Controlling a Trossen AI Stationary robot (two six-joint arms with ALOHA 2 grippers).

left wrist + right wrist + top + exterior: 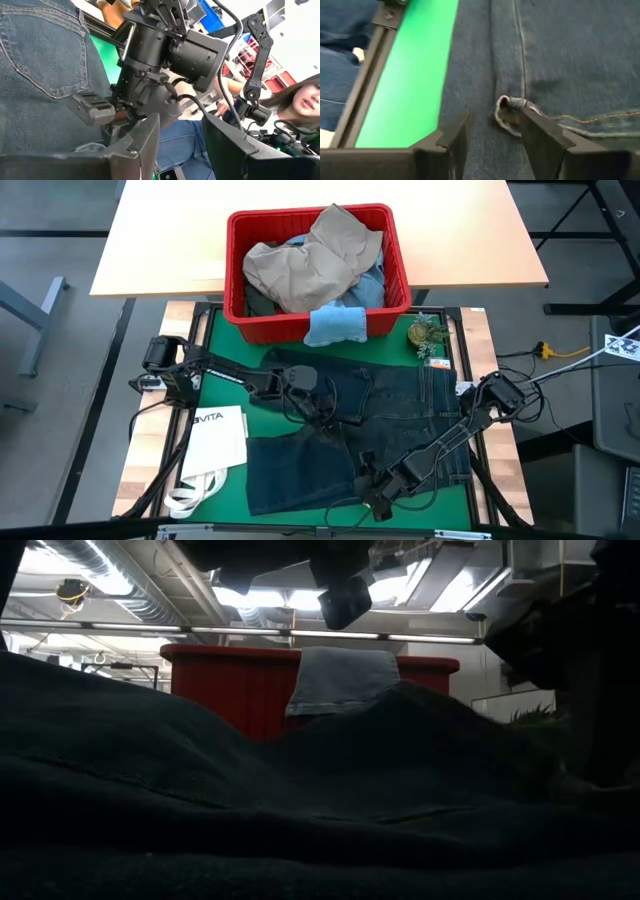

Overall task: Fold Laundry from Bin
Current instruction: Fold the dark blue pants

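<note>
Dark navy jeans (390, 405) lie spread on the green mat, partly folded over at the near left. My left gripper (322, 412) is open just above their middle, with nothing between its fingers (182, 145). My right gripper (375, 502) is open, low over the jeans near the table's near edge. In the right wrist view (492, 135) its fingers straddle a seam beside a small raised denim loop (509, 111). The red bin (236, 310) stands at the far side and holds khaki trousers (310, 260). A light blue cloth (335, 325) hangs over its near rim. My right gripper has one finger (540, 132) right at the small raised loop of denim on the jeans, coming from above and slanting down. I cannot tell whether it touches the cloth. My left gripper touches nothing that shows.
A white VITA tote bag (215, 440) lies on the mat's near left. A small green and yellow object (427, 335) sits at the far right by the bin. A person (300, 100) shows beyond the table in the left wrist view.
</note>
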